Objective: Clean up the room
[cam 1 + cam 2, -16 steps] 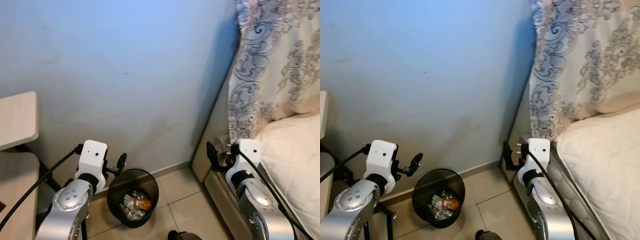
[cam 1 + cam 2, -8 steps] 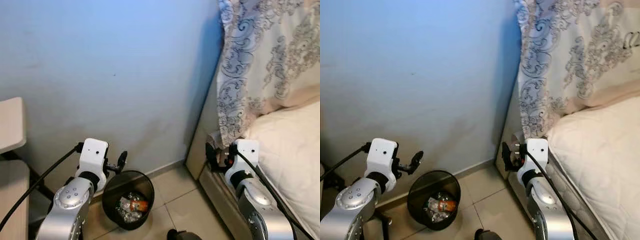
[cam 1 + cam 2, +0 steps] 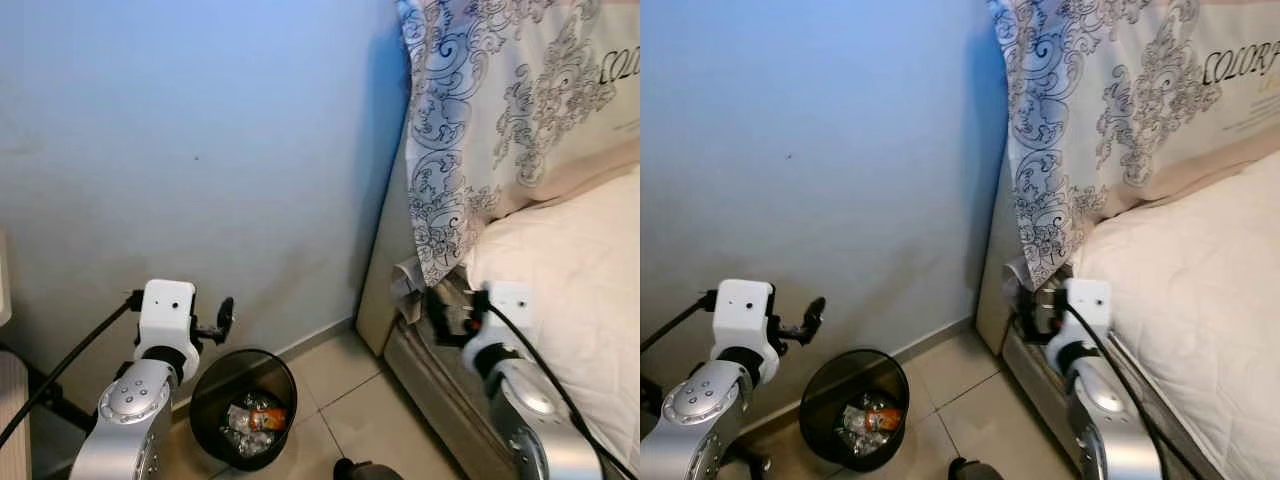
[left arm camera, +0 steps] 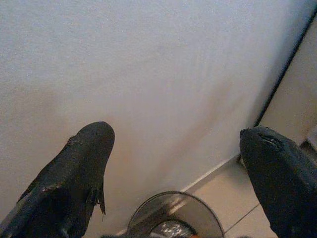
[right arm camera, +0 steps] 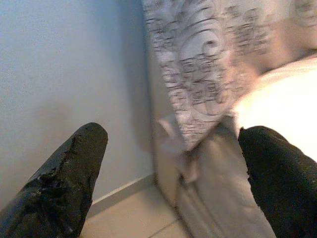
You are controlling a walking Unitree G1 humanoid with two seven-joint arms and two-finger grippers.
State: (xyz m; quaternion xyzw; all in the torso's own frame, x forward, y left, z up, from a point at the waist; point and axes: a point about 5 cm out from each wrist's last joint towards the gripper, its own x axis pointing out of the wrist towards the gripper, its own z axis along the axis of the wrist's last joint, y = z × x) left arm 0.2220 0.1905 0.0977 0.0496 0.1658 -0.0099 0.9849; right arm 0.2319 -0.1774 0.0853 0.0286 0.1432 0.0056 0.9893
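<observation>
Trash bin [image 3: 243, 411]: set on floor against wall, litter held inside. Left gripper [image 4: 173, 163]: spread wide, empty, just above bin. Right gripper [image 5: 173, 163]: spread wide, empty, well apart, beside bed [image 3: 560, 270].

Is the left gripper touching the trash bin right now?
Apart. In the left eye view the left gripper is held above the trash bin, with blue wall visible between the fingertips and the rim. The left wrist view shows the open fingers with the bin below.
</observation>
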